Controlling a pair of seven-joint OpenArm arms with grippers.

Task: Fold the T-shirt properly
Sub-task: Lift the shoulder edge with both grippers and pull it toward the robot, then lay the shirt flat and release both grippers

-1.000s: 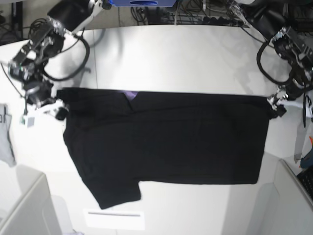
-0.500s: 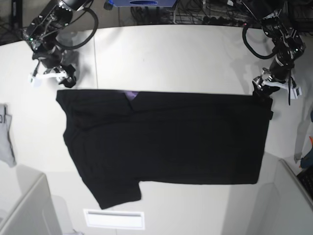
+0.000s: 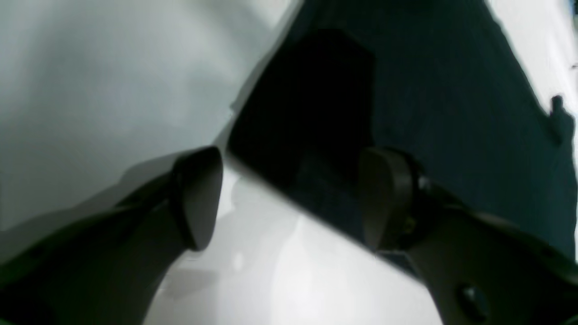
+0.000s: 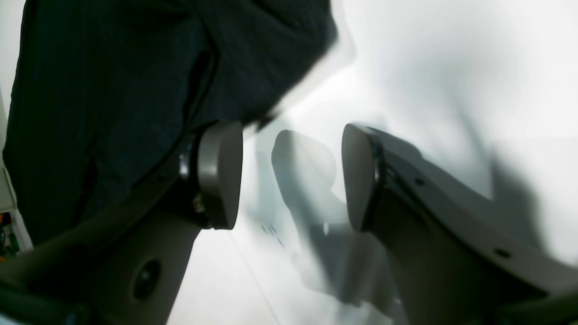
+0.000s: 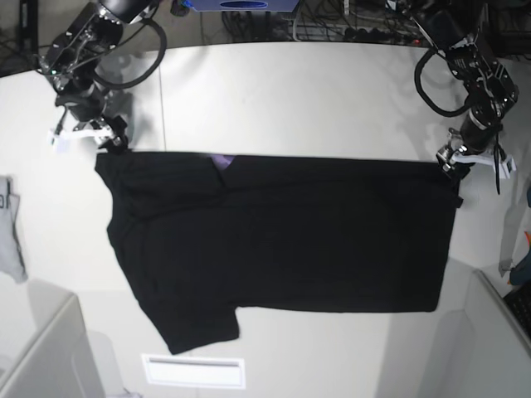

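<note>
The black T-shirt [image 5: 282,236] lies flat on the white table [image 5: 290,91], with purple collar lining [image 5: 221,160] at its far edge and one sleeve toward the front left. My right gripper [image 5: 90,137] hovers just beyond the shirt's far left corner, open and empty. In the right wrist view its gripper [image 4: 291,176] frames bare table, with the shirt [image 4: 113,90] at the left. My left gripper [image 5: 456,159] is at the far right corner, open and empty. In the left wrist view its gripper [image 3: 293,198] spans the shirt's edge [image 3: 429,90].
A small grey cloth [image 5: 10,228] lies at the table's left edge. A white strip [image 5: 195,371] lies near the front edge. Grey partition walls stand at the front left [image 5: 46,356] and front right [image 5: 489,348]. Cables [image 5: 348,25] run along the back.
Both grippers have moved lower near the shirt's far corners. The shirt has stayed flat.
</note>
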